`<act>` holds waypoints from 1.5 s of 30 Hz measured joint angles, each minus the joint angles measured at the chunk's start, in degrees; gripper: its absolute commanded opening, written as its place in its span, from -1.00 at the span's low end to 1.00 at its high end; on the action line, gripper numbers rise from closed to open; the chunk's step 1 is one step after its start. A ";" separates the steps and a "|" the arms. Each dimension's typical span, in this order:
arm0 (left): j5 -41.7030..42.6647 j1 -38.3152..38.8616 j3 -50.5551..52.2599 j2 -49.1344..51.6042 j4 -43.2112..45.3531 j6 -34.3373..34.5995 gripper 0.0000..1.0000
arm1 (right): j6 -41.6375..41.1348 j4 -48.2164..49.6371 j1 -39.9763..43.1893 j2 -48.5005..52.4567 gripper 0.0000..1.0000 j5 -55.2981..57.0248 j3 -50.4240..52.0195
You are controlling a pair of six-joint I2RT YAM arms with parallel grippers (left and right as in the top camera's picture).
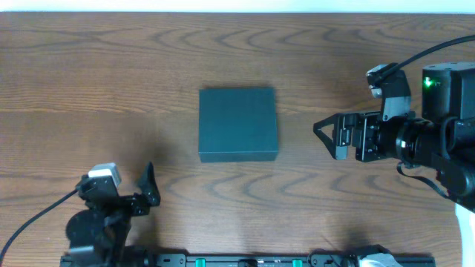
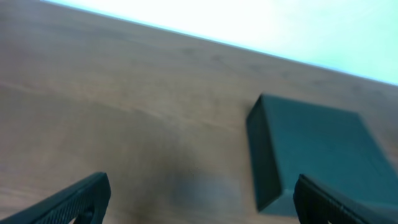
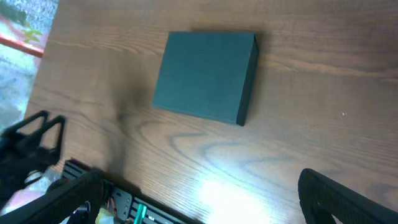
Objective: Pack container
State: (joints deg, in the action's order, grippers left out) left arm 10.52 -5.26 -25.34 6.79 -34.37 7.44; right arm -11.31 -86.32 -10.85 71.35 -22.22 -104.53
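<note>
The container is a dark teal-black square box lying flat on the wooden table, near the middle, with its lid down. My left gripper is open near the front left, well short of the box. In the left wrist view the container lies ahead and to the right, and nothing is between the left gripper's fingers. My right gripper is open to the right of the box, pointing toward it with a gap between them. From the right wrist the container sits far ahead of the empty right gripper.
A black mounting rail runs along the table's front edge and also shows in the right wrist view as the rail. The left arm appears there at the left. No other objects lie on the wooden tabletop.
</note>
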 measured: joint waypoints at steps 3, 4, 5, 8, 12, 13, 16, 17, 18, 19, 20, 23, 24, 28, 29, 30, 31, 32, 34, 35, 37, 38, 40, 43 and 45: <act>-0.28 -0.02 8.55 -2.27 8.22 0.94 0.90 | 0.00 0.02 0.00 0.00 0.99 -0.04 0.00; -0.52 -0.02 11.15 -2.89 10.38 1.53 0.90 | 0.00 0.02 0.00 0.00 0.98 -0.02 0.00; -0.90 -0.02 13.31 -3.34 11.93 2.12 0.91 | 0.00 0.02 0.00 0.00 0.98 -0.04 0.00; -2.56 -0.02 17.35 -4.31 14.91 4.02 0.90 | 0.00 0.04 0.00 0.00 0.99 -0.02 0.00; -4.68 -0.02 18.58 -5.81 17.00 4.79 0.90 | -0.02 -0.02 0.00 0.00 0.98 0.00 0.00; -5.01 -0.02 18.58 -5.99 17.07 4.76 0.90 | 0.00 0.02 0.00 0.00 0.98 -0.04 0.00; -5.68 -0.02 18.60 -6.08 17.09 4.33 0.90 | -0.02 0.00 0.00 0.00 0.98 0.00 0.00; -5.88 -0.02 18.60 -6.10 17.09 4.11 0.90 | 0.00 0.02 0.00 0.00 0.98 -0.02 0.00; -6.05 0.00 18.60 -6.10 17.07 3.80 0.90 | 0.00 0.00 0.00 0.00 0.98 -0.02 0.00; -6.23 0.00 18.60 -6.10 17.09 3.30 0.90 | 0.00 0.02 0.00 0.00 0.99 -0.04 0.00; -6.29 0.00 18.60 -6.10 17.07 2.97 0.91 | 0.00 0.02 0.00 0.00 0.98 -0.02 0.00; -6.49 0.07 18.60 -6.12 17.09 1.22 0.90 | 0.00 0.02 0.00 0.00 0.98 -0.02 0.00; -6.47 0.07 18.60 -6.10 17.09 0.81 0.90 | 0.00 0.02 0.00 0.00 0.99 -0.02 0.00; -6.49 0.07 18.60 -6.10 17.09 -0.09 0.90 | 0.00 0.02 0.00 0.00 0.99 -0.02 0.00; -6.49 0.07 18.60 -6.10 17.09 -0.20 0.90 | 0.00 0.02 0.00 0.00 0.99 -0.02 0.00; -6.49 0.07 18.60 -6.10 17.09 -0.22 0.90 | 0.00 0.02 0.00 0.00 0.98 -0.02 0.00; -6.49 0.07 18.60 -6.10 17.09 -0.24 0.90 | 0.00 0.02 0.00 0.00 0.99 -0.02 0.00; -6.49 0.07 18.60 -6.10 17.09 -0.24 0.90 | 0.00 0.02 0.00 0.00 0.97 -0.02 0.00; -6.49 0.07 18.60 -6.10 17.09 -0.26 0.91 | 0.00 0.02 0.00 0.00 0.98 -0.02 0.00; -6.49 0.07 18.60 -6.10 17.07 -0.26 0.91 | -0.02 0.02 0.00 0.00 0.99 -0.02 0.00; -6.49 0.07 18.60 -6.10 17.09 -0.26 0.90 | 0.00 0.02 0.00 0.00 0.98 -0.02 0.00; -6.49 0.07 18.60 -6.10 17.09 -0.26 0.90 | 0.00 0.02 0.00 0.00 0.98 -0.02 0.00; -6.49 0.07 18.60 -6.10 17.09 -0.31 0.90 | 0.00 0.02 0.00 0.00 0.98 -0.02 0.00; -6.49 0.07 18.60 -6.10 17.09 -0.42 0.90 | 0.00 0.02 0.00 0.00 0.98 -0.02 0.00; -6.49 0.07 18.60 -6.10 17.09 -0.42 0.91 | 0.00 0.02 0.00 0.00 0.98 -0.02 0.00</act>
State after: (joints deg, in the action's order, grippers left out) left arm 4.03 -5.19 -6.74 0.69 -17.28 7.03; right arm -11.31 -86.30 -10.85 71.35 -22.24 -104.53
